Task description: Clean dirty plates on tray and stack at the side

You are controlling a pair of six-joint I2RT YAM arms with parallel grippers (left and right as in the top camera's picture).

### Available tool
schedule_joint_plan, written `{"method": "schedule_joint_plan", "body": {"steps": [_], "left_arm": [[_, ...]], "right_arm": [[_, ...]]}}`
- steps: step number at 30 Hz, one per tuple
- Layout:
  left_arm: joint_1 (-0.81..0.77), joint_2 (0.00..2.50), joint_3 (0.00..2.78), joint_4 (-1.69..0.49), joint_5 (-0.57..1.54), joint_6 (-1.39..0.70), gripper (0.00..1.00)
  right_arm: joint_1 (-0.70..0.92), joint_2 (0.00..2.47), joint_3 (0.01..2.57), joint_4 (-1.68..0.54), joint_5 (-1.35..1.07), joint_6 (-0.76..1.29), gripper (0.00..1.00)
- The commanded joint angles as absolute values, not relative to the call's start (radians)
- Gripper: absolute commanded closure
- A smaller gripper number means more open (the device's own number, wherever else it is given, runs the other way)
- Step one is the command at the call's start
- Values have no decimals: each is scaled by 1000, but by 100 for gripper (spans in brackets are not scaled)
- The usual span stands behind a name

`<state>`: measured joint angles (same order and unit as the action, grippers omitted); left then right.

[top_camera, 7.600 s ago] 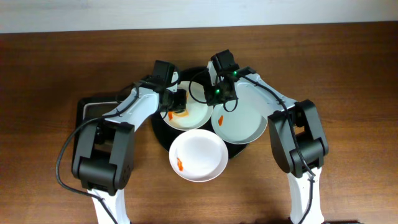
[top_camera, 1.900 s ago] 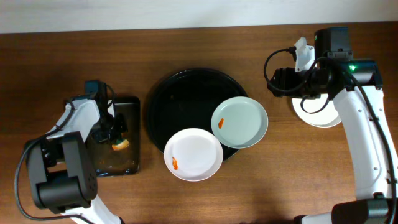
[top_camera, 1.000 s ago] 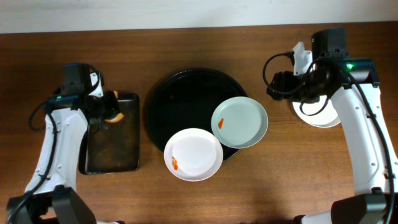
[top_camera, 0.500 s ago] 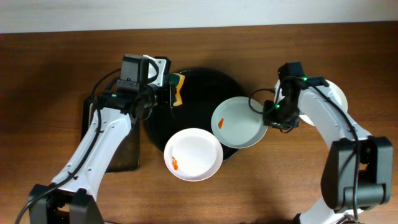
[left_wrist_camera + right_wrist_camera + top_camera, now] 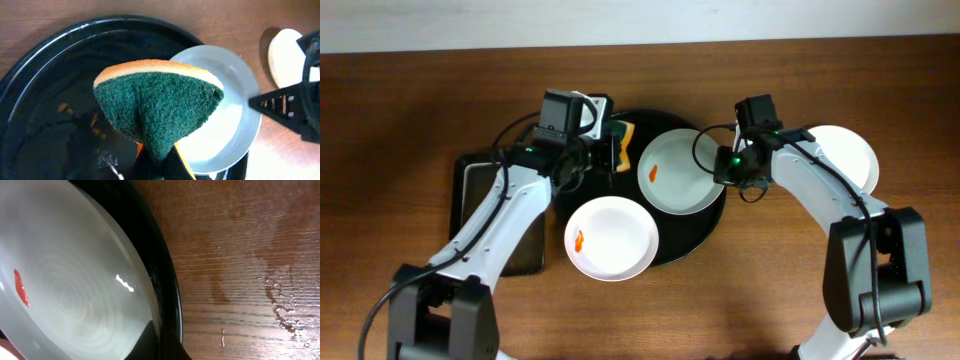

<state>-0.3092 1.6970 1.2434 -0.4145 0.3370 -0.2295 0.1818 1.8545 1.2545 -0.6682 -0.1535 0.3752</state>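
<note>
The round black tray [image 5: 582, 185] lies mid-table. A white plate with an orange smear [image 5: 680, 172] rests on its right part. My right gripper [image 5: 731, 168] is shut on that plate's right rim; the wrist view shows the plate [image 5: 65, 280] and the tray rim [image 5: 160, 280]. A second smeared plate [image 5: 611, 237] overhangs the tray's front edge. A third plate [image 5: 842, 158], with no smear showing, lies on the table to the right. My left gripper [image 5: 608, 148] is shut on a green and yellow sponge [image 5: 160, 102], held above the tray [image 5: 55, 90] just left of the gripped plate [image 5: 227, 120].
A rectangular black tray [image 5: 523, 230] lies to the left, partly under my left arm. Wet streaks mark the wooden table [image 5: 250, 255] right of the round tray.
My right gripper has taken the right-hand plate by its rim and slid it left and back onto the tray. My left gripper has brought the sponge right, next to that plate. The front plate has shifted left.
</note>
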Motion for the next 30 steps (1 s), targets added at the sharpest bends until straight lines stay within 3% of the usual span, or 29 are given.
{"method": "schedule_joint_plan", "body": {"steps": [1, 9, 17, 24, 30], "left_arm": [[-377, 1755, 1256, -345, 348, -270, 100], [-503, 1995, 1256, -180, 352, -457, 100], [-513, 2133, 1256, -195, 244, -508, 100], [-512, 2131, 1402, -380, -68, -374, 100], [-519, 2131, 1443, -417, -167, -297, 100]], "right_arm": [[202, 1880, 1261, -664, -137, 395, 96], [204, 1888, 1261, -669, -137, 394, 96], [204, 1888, 1261, -680, -137, 375, 96], [204, 1888, 1261, -700, -118, 375, 96], [204, 1888, 1261, -705, -118, 372, 96]]}}
